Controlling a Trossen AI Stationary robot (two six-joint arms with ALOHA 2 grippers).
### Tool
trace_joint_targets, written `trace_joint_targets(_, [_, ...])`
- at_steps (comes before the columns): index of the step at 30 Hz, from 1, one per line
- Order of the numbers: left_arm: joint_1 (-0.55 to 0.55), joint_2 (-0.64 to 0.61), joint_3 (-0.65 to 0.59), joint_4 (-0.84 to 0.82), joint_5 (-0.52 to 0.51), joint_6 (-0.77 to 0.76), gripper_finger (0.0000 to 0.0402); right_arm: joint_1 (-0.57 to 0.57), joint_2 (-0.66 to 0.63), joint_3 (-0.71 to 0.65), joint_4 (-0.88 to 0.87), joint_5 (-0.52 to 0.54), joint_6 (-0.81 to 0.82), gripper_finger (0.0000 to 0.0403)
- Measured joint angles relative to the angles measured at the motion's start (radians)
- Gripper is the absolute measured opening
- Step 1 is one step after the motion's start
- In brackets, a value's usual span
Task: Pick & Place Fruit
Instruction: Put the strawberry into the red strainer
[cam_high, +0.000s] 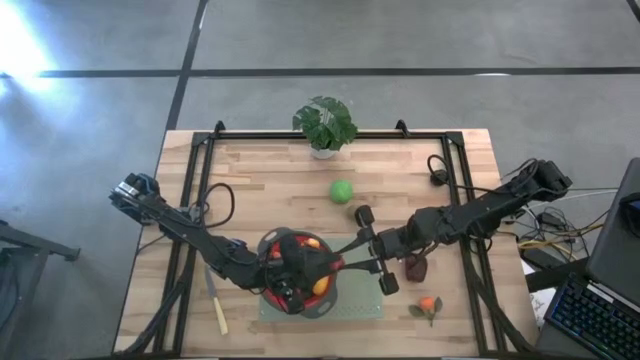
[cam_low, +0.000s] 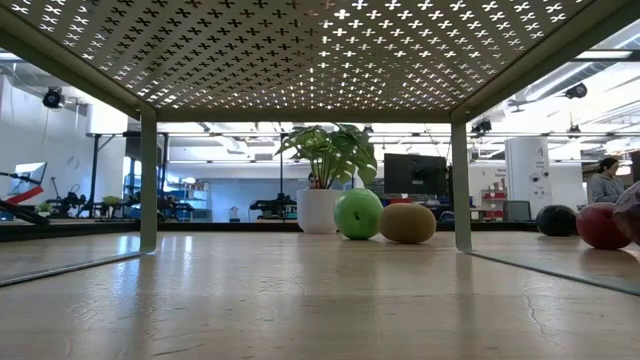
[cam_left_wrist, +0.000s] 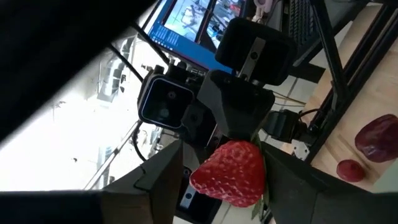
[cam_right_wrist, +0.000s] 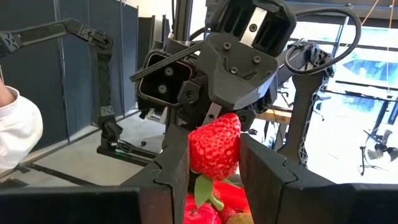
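Observation:
A red strawberry (cam_right_wrist: 214, 146) hangs in the air above a red-rimmed bowl (cam_high: 336, 268) of fruit at the table's near middle. My right gripper (cam_right_wrist: 214, 171) is shut on it. My left gripper (cam_left_wrist: 227, 186) faces it from the left, open. Its fingers stand on either side of the strawberry (cam_left_wrist: 229, 172), with a gap showing at one finger (cam_left_wrist: 163, 183). A green ball (cam_high: 342, 190) and a brown kiwi (cam_low: 407, 222) rest on the table farther back. A dark-red lump (cam_high: 416, 266) and a small orange fruit (cam_high: 428, 304) lie to the right of the bowl. My right gripper pinches the strawberry's two opposite sides (cam_right_wrist: 194, 152) between its two fingers. The fingers come level from the table's right. The strawberry is lifted clear above the bowl, and its green leaf (cam_right_wrist: 202, 190) hangs below.
A potted plant (cam_high: 325, 125) stands at the far edge. A pale-handled knife (cam_high: 218, 312) lies near the left front. The bowl sits on a green metal stand. A black frame (cam_high: 203, 150) rings the tabletop. In the low view a red apple (cam_low: 603, 225) lies at the right.

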Motion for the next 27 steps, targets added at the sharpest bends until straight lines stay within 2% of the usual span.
trace_joint_targets(8, [0.002,-0.001,0.000,-0.030,-0.005,-0.027,0.0209,0.000,0.000,0.000,-0.005,-0.002,0.001,0.0108])
trace_joint_targets(15, [0.012,-0.008,0.001,-0.049,-0.085,-0.057,0.0203,0.007,0.005,-0.003,-0.018,-0.101,0.005,0.0092])
trace_joint_targets(17, [0.011,-0.007,0.001,-0.054,-0.083,-0.061,0.0195,0.003,0.002,-0.002,-0.007,-0.081,-0.011,0.0082])
trace_joint_targets(18, [0.010,-0.006,0.001,-0.056,-0.088,-0.057,0.0190,0.002,0.001,-0.002,-0.007,-0.038,-0.028,0.0076])
trace_joint_targets(20, [0.006,-0.010,0.001,-0.067,-0.163,-0.023,0.0180,0.002,-0.009,-0.001,-0.065,0.134,-0.058,0.0063])
trace_joint_targets(21, [-0.002,-0.018,0.001,-0.075,-0.232,-0.014,0.0175,0.004,-0.027,0.000,-0.139,0.229,-0.059,0.0057])
trace_joint_targets(23, [-0.024,-0.039,0.001,-0.099,-0.395,-0.018,0.0166,0.003,-0.085,0.029,-0.362,0.352,-0.003,0.0045])
trace_joint_targets(25, [-0.055,-0.069,0.001,-0.129,-0.529,-0.038,0.0159,0.000,-0.155,0.071,-0.593,0.392,0.103,0.0035])
trace_joint_targets(27, [-0.090,-0.104,0.001,-0.191,-0.617,-0.083,0.0154,0.004,-0.212,0.102,-0.774,0.400,0.221,0.0027])
